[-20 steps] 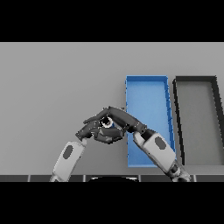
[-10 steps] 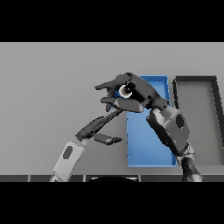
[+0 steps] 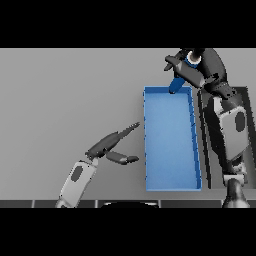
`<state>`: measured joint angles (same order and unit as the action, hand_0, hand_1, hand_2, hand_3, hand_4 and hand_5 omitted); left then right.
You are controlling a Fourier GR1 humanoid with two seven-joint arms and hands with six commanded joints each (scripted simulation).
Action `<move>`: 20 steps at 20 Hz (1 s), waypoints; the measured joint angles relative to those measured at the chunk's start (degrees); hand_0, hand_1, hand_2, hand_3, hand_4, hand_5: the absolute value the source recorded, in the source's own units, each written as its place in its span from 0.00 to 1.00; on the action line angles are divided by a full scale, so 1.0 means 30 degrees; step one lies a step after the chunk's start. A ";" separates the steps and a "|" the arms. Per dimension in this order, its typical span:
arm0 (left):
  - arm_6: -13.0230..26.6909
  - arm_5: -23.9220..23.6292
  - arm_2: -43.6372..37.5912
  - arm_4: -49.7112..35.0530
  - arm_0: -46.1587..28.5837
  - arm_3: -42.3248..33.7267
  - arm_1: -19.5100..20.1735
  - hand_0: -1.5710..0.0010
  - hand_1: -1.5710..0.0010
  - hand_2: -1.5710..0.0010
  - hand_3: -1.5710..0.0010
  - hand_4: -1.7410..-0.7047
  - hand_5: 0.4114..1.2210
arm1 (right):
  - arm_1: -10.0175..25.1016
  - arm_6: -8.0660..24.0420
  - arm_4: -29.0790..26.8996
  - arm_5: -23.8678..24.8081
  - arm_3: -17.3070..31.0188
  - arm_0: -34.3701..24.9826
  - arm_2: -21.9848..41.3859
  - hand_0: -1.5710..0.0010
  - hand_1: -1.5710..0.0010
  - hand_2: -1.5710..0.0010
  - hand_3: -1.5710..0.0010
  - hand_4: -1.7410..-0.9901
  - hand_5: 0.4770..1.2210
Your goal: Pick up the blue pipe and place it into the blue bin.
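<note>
In the head view my right hand (image 3: 197, 67) is raised above the far end of the blue bin (image 3: 148, 140), its fingers curled round the blue pipe (image 3: 178, 82). The pipe hangs slanted, its white-ringed upper end inside the hand and its lower end near the bin's far rim. The bin is a long open blue tray right of the table's middle, with nothing in it. My left hand (image 3: 107, 145) rests low over the table left of the bin, fingers straight and thumb spread, holding nothing.
A dark grey bin (image 3: 247, 95) stands right of the blue one, mostly hidden behind my right forearm (image 3: 227, 130). Grey table (image 3: 65, 100) stretches to the left and far side.
My right hand has risen and swung to the far right with the pipe, from the bin's left rim to above its far end. The left hand stayed near its place, fingers now straighter.
</note>
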<state>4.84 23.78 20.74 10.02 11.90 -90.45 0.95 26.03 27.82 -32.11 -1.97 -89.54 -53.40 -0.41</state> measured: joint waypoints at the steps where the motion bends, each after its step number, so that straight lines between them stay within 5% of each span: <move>1: -0.0143 0.0086 -0.0073 -0.0045 -0.0153 -0.0165 0.0263 1.00 1.00 1.00 1.00 0.84 0.00 | 0.0172 -0.0014 -0.0154 -0.0022 -0.0002 0.0833 -0.0182 0.00 0.00 0.00 0.00 0.00 1.00; 9: -0.0038 0.0187 0.0078 -0.0421 -0.0601 -0.0464 0.0050 1.00 1.00 1.00 1.00 0.83 0.01 | 0.0515 0.1191 0.0194 0.1268 -0.2023 0.7451 0.0076 0.00 0.00 0.00 0.00 0.00 1.00; 14: -0.0102 0.0102 0.0105 -0.0308 -0.0943 -0.0638 0.0246 1.00 1.00 1.00 1.00 0.83 0.02 | 0.0721 0.2364 0.0972 0.3655 -0.3457 1.0553 0.1283 0.00 0.00 0.00 0.00 0.00 1.00; 16: -0.0048 0.0072 0.0313 -0.0238 -0.1018 -0.0757 0.0094 1.00 1.00 1.00 1.00 0.82 0.01 | 0.1790 0.2361 0.0890 0.5556 -0.3386 1.1295 0.2747 0.00 0.00 0.00 0.03 0.00 1.00; 17: 0.0033 0.0065 0.0224 -0.0283 -0.0975 -0.0787 0.0156 1.00 1.00 1.00 1.00 0.82 0.01 | 0.1920 0.2361 0.0858 0.6227 -0.3242 1.1589 0.3318 0.00 0.00 0.00 0.20 0.00 1.00; 20: 0.0015 0.0199 0.0177 -0.0319 -0.0846 -0.0670 0.0258 1.00 1.00 1.00 1.00 0.83 0.01 | 0.3479 0.2356 0.0555 0.8230 -0.2419 1.1627 0.5669 0.00 0.00 0.00 0.42 0.00 1.00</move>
<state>4.88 24.37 21.27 9.06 9.36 -92.46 1.72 36.46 34.89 -30.44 22.72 -96.80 -18.52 16.60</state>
